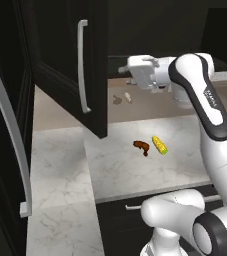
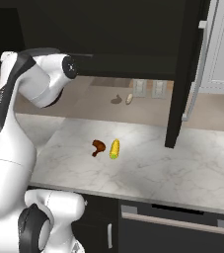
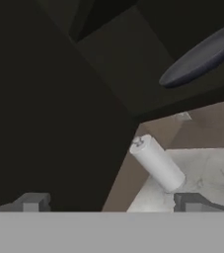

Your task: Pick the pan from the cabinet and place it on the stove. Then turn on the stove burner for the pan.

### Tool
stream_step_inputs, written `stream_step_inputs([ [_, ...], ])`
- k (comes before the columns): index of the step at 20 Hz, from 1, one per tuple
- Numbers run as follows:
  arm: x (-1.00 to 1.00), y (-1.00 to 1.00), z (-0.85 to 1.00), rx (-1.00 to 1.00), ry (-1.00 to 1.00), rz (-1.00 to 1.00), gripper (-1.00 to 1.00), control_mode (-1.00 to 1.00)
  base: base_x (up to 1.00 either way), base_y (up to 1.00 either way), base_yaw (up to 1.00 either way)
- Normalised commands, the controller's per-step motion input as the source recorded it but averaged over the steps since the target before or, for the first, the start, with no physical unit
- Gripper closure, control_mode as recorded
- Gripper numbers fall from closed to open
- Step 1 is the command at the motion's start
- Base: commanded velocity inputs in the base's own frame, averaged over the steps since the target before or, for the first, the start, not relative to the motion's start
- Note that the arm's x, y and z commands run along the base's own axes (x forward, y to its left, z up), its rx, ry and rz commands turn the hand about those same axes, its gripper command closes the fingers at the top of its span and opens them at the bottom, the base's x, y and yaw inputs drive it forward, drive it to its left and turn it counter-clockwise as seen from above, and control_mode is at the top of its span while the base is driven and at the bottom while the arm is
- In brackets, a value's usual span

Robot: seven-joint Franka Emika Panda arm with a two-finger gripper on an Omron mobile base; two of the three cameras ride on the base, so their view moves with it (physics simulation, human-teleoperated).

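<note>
While hand [image 3: 111,201] is hanging w/ fingers apart, pan [image 3: 202,55] is sitting inside cabinet [image 1: 65,60]; corn [image 1: 159,144] is lying on countertop [image 1: 125,170].

Only one marking shows: small dark lettering on the white upper link of the arm [image 1: 211,100] in both base views, too small and blurred to read. No other text, label, brand or number is legible
</note>
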Motion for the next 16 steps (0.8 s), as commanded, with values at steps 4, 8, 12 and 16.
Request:
stream_step_inputs([
  [4,-0.06,0.01,0.0,0.0,-0.04,0.18,-1.0,-1.0,0.0,0.0,0.0],
  [8,-0.06,0.0,0.03,0.0,-0.13,0.07,-1.0,-1.0,0.0,0.0,0.0],
  [12,-0.11,-0.01,0.09,0.0,-0.2,0.0,-1.0,-1.0,0.0,0.0,0.0],
  [16,-0.21,0.0,0.02,0.0,-0.16,0.0,-1.0,-1.0,0.0,0.0,0.0],
])
